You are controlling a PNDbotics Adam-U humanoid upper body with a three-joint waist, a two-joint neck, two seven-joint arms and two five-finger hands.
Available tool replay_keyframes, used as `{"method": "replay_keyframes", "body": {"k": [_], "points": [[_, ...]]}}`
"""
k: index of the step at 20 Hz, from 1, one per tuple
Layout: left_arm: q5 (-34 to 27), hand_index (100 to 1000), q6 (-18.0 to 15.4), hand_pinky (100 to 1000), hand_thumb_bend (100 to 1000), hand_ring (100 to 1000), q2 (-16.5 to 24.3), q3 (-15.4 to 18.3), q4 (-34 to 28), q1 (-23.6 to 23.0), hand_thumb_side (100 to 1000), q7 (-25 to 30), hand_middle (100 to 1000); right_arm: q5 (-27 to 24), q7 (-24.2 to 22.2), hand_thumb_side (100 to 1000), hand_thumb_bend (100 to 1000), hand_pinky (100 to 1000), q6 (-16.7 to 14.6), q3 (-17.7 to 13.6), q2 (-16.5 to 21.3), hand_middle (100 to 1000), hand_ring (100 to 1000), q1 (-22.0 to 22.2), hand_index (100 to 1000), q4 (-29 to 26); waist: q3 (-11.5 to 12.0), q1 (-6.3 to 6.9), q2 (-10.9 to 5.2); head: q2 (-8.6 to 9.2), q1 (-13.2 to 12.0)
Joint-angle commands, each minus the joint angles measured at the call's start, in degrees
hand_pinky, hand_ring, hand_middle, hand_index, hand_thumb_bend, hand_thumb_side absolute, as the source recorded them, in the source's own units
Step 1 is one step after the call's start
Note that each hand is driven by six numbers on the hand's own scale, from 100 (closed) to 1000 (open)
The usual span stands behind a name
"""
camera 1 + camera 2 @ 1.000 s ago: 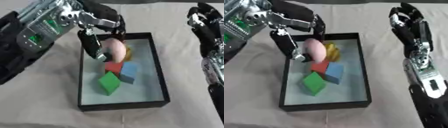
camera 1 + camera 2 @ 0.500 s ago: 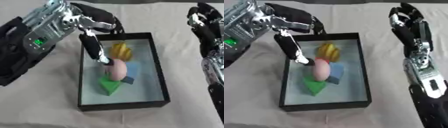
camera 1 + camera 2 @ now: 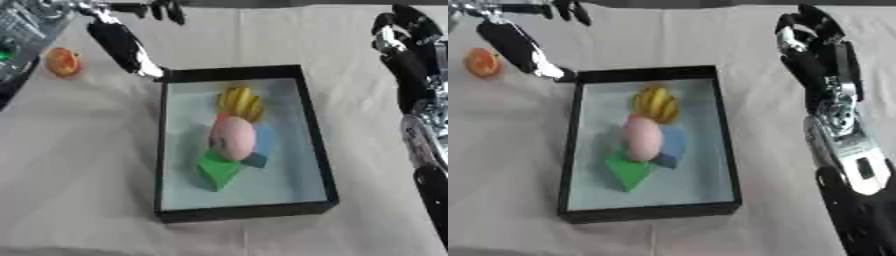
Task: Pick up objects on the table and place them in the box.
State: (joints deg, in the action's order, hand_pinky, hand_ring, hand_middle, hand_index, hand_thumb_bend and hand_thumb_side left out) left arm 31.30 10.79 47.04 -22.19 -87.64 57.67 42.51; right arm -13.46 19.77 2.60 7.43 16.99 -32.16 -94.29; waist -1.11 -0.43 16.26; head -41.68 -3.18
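— Where's the box?

— The box point(image 3: 317, 135), black-walled with a pale floor, sits mid-table on the cloth point(image 3: 79, 165). Inside it, a pink egg point(image 3: 233, 139) lies on top of the pile at the centre. A yellow bunch point(image 3: 240, 101), banana-like, lies at the egg's 12 o'clock. A green block point(image 3: 217, 171) sits at its 6 to 7 o'clock, a blue block point(image 3: 672, 142) shows from under it at 3 to 4 o'clock, and a sliver of red point(image 3: 222, 117) peeks out at its top edge.

— Anything outside the box?

— One orange ball point(image 3: 483, 62), out at the box's 10 o'clock, well apart from it on the cloth.

— And the hands?

— The left hand point(image 3: 131, 45) is up at 11 o'clock, past the box's far left corner. One long dark finger points down with its tip right at that corner; the others are bent, their tips hooking down at the top edge. It holds nothing. The right hand point(image 3: 808, 30) hangs at 2 o'clock, off the box, fingers bent in on themselves around nothing.

— Any labels or writing?

— None I can read. There's a green spot on the left arm, at the frame edge, too blurred to make out.
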Motion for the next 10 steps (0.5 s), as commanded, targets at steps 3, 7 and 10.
{"method": "replay_keyframes", "body": {"k": [3,7,10], "points": [[1.5,852,1.8,752,464,811,2.6,6.3,8.4,0.1,373,-4.6,785,-0.1,0.3,299,217,800,0.1,-0.4,1.4,762,771,-0.5,827,-1.4,0.0,-0.05,-1.21,0.43,0.2],[3.7,854,2.3,756,481,816,1.4,8.4,15.8,0.5,369,-7.1,798,-0.2,0.4,299,218,800,0.1,-0.5,1.3,762,771,-0.5,827,-1.5,-0.1,-0.27,-1.06,0.81,0.4],[6.3,868,2.1,770,525,826,0.7,9.3,19.9,0.6,367,-7.5,806,-0.3,0.4,299,217,800,0.1,-0.5,1.2,762,771,-0.6,827,-1.5,-0.2,-0.4,-0.93,1.26,0.7]]}}
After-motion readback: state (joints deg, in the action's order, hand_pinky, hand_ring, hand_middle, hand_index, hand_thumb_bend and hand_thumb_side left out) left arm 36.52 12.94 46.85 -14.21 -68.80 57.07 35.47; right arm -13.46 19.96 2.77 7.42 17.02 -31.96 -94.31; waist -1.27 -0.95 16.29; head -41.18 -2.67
